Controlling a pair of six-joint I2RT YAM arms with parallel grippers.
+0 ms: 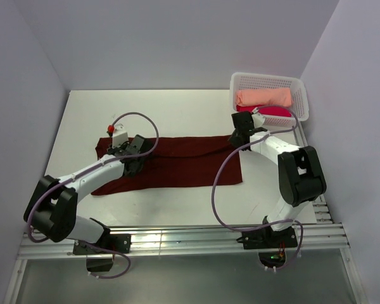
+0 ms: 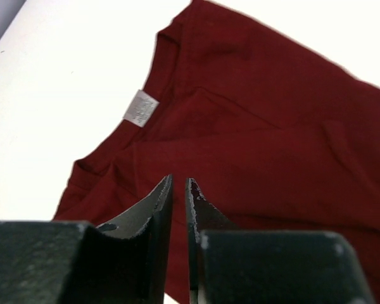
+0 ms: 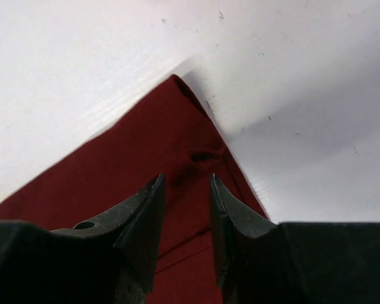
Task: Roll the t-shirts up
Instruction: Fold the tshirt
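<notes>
Over the maroon t-shirt, left fingers stand barely parted, right fingers wider, both holding nothing.

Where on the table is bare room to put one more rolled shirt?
Bare: far strip between the maroon shirt and back wall, left of the basket; also near strip between it and the rail. Crowded: the shirt's ends, under the left hand and right hand.
</notes>
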